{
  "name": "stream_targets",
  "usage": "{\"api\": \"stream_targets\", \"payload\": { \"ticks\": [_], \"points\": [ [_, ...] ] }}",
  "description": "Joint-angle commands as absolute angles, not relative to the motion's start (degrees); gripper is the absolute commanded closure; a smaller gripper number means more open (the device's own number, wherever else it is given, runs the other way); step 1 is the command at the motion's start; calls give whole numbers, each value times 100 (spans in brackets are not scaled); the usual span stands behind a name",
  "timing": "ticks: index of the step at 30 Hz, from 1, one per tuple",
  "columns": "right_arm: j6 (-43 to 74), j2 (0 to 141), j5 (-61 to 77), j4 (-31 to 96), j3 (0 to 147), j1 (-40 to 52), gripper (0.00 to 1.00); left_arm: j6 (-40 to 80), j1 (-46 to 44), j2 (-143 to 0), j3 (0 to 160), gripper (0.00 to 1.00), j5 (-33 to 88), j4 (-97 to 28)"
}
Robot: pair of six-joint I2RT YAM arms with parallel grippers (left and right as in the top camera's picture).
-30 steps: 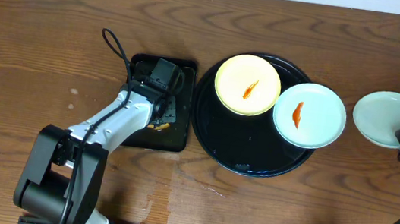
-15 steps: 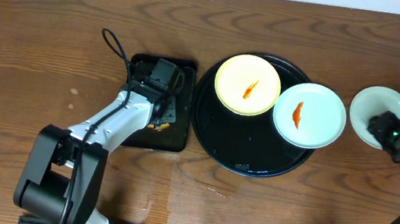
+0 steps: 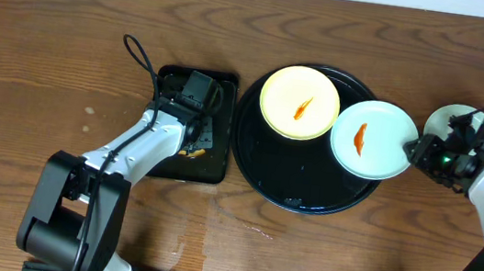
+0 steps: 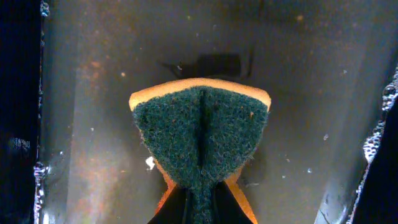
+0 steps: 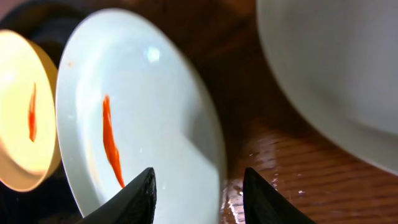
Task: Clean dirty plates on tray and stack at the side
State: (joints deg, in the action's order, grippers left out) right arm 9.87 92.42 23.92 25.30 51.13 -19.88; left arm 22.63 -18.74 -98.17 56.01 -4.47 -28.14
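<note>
From above, the round black tray (image 3: 296,181) sits mid-table (image 3: 50,38) and holds two plates. The yellow plate (image 3: 300,103) lies at its upper left with an orange-red smear (image 3: 303,109) in its middle. The blue plate (image 3: 373,140), also smeared, lies at the right and overhangs the tray's rim. The two plates touch or overlap at their edges. A third plate (image 3: 450,119), pale and with no sauce visible, rests on the table right of the tray, partly covered by the right arm. The right pincer (image 3: 420,154) is at the blue plate's right edge. Left of the tray, a small tray (image 3: 164,168) holds the left pincer (image 3: 194,146), with a bit of orange sponge (image 3: 193,154) showing at its tip. From the left wrist, the left pincer (image 4: 200,202) is clenched on the sponge (image 4: 200,134). The sponge's green scouring face is folded along a middle crease and its orange body shows along the edges. It hangs over the small tray's (image 4: 311,74) wet grey floor, and bubbles line the side walls. From the right wrist, the right pincer (image 5: 202,196) is released, its two black fingers (image 5: 134,199) spread apart. The blue plate's (image 5: 155,106) rim lies between them, and whether either finger touches it cannot be told. The yellow plate (image 5: 22,118) is at the left, the third plate (image 5: 336,68) fills the upper right, and wet wood shows between.
</note>
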Motion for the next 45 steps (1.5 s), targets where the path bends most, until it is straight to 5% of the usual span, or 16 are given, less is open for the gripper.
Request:
{"api": "stream_targets", "payload": {
  "ticks": [1, 18, 33, 45],
  "points": [
    [849, 9227, 2187, 2543, 5009, -1857, 59, 2257, -1839, -9828, 5561, 92, -495, -2827],
    [851, 9227, 1776, 2969, 5006, -1791, 99, 2257, -1839, -9828, 5561, 92, -495, -2845],
    [720, 9227, 2331, 3649, 5006, -1702, 99, 2257, -1839, -9828, 5561, 92, -495, -2842],
    [873, 9227, 2399, 3765, 5006, -576, 99, 2257, -1839, -9828, 5561, 92, -495, -2842]
  ]
}}
